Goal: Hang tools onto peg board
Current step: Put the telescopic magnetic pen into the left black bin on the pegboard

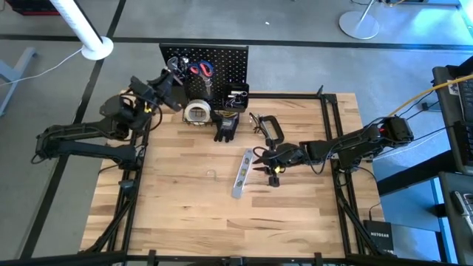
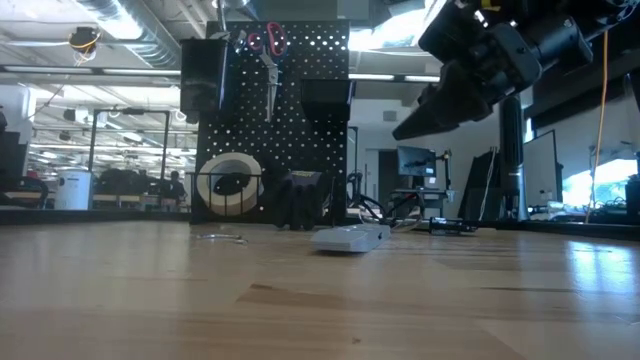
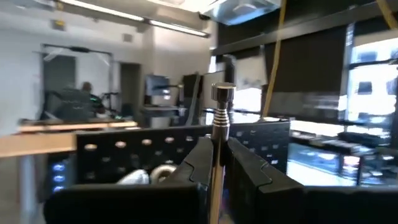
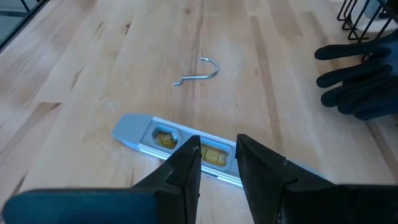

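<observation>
The black peg board (image 1: 214, 63) stands upright at the table's far edge, with red-handled scissors (image 2: 268, 45) hanging on it. At its foot are a pale tape roll (image 1: 196, 112), black gloves (image 1: 226, 127) and a black C-clamp (image 1: 270, 127). A silver level bar (image 4: 186, 140) lies flat mid-table. My left gripper (image 3: 216, 144) is raised at the board's upper left, shut on a thin silver tool (image 3: 222, 99). My right gripper (image 4: 217, 158) hovers open above the level bar, clear of it. My left gripper pinches the thin silver tool by its shaft (image 3: 217, 134) between its two shut fingers. The tool's ribbed end (image 3: 222, 93) sticks out past the fingertips. The tool is lifted clear, in front of the peg board's top edge.
A loose wire hook (image 4: 200, 71) lies on the bare wood to the left of the level bar. Black bins (image 2: 205, 75) are fixed to the peg board. The table's near half is open wood. Black frame rails run along the table's sides.
</observation>
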